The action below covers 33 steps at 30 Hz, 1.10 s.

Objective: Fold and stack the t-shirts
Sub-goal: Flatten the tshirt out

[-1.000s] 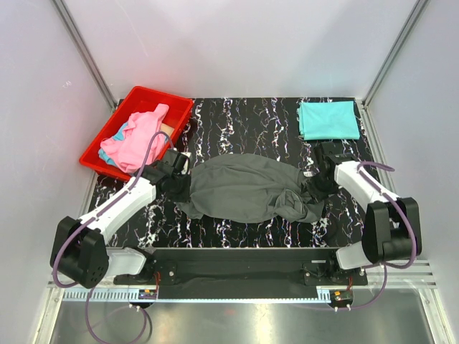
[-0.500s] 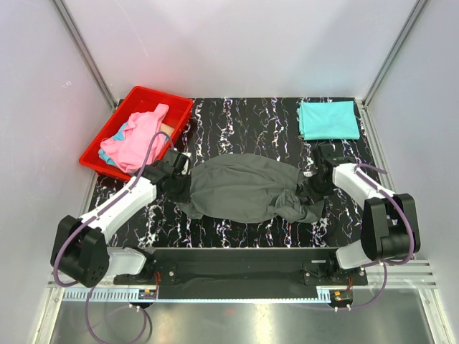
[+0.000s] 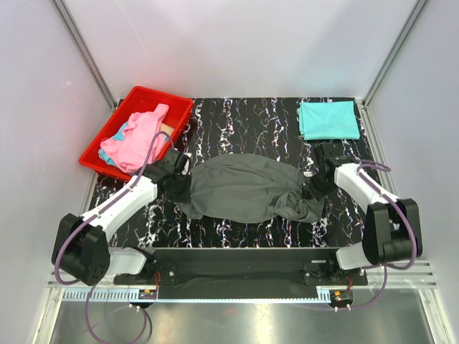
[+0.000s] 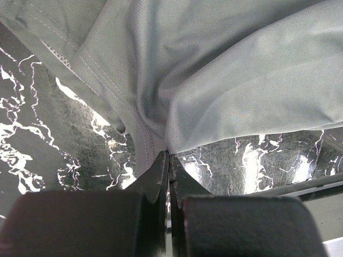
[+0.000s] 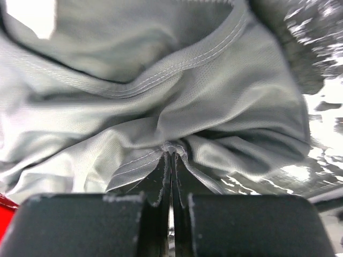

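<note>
Left end effector point(image 4: 168, 158) closed, seemingly pinching grey t-shirt point(image 4: 230, 80) edge

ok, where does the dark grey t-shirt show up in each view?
Top external: the dark grey t-shirt lies across mid-table.
Left wrist: the shirt fills the upper frame, its seamed edge pinched in the left gripper.
Right wrist: the shirt fills most of the frame, bunched in the right gripper.
Shared landmark: the black marbled tabletop.

Bright, even overhead light keeps the top view sharp. In the right wrist view the glossy black white-veined bench point(image 5: 321, 123) glares white and blurs at right.
</note>
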Available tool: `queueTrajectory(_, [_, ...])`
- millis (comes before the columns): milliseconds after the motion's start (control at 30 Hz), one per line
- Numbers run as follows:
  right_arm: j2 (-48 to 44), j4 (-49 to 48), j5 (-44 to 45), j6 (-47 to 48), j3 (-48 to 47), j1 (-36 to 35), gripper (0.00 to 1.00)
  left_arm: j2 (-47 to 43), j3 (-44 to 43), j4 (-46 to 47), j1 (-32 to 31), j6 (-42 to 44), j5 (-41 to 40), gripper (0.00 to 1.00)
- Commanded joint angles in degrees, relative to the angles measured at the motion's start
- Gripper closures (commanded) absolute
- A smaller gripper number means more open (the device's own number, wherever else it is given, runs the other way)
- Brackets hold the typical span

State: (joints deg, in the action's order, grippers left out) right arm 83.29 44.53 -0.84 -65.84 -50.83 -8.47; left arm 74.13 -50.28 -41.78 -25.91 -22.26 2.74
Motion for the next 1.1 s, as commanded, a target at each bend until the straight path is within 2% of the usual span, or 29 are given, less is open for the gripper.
queueTrajectory(0, [-6.89, 7.3, 9.79, 5.01, -6.9, 0.38, 1.0, -1.7, -4.55, -3.45, 0.33, 1.25, -2.56, 1.0])
queueTrajectory(100, [-13.4, 15.21, 17.08, 9.05, -15.15, 0.73, 1.0, -5.04, -12.19, -10.31, 0.34, 2.22, -8.79, 1.0])
queueTrajectory(233, [-21.3, 24.0, 25.78, 11.61, -29.72, 0.74, 1.0, -9.69, -26.75, -16.92, 0.34, 2.84, -10.74, 1.0])
queueTrajectory(333, [-24.91, 27.17, 27.56, 12.84, -37.2, 0.74, 1.0, -10.41, -34.24, -20.35, 0.33, 3.01, -5.92, 1.0])
queueTrajectory(433, [-27.81, 28.24, 25.73, 13.99, -41.44, 0.73, 1.0, -11.37, -37.16, -21.24, 0.25, 1.96, 2.68, 1.0])
queueTrajectory(567, [-33.79, 25.26, 20.54, 16.53, -41.72, 0.74, 1.0, -13.48, -36.03, -19.66, -0.19, 0.29, 15.15, 1.0])
queueTrajectory(667, [-36.96, 24.2, 19.3, 16.8, -42.59, 0.73, 1.0, -13.83, -34.27, -18.26, -0.28, -0.06, 20.44, 1.0])
queueTrajectory(767, [-36.88, 22.27, 18.07, 17.06, -43.66, 0.74, 1.0, -11.47, -32.16, -15.53, -0.28, 1.25, 21.52, 1.0])
queueTrajectory(967, [-32.93, 11.91, 18.69, 19.35, -32.95, 0.74, 1.0, 6.26, -27.07, -5.54, 4.63, 3.45, 25.29, 0.98])
queueTrajectory(1000, [-32.23, 9.2, 18.25, 19.26, -29.28, 0.74, 1.0, 11.95, -27.5, -4.37, 5.25, 3.54, 24.16, 0.89])
queueTrajectory(1067, [-31.87, 6.46, 18.42, 19.0, -25.65, 0.74, 1.0, 18.39, -30.21, -3.14, 6.65, 4.06, 20.22, 0.78])
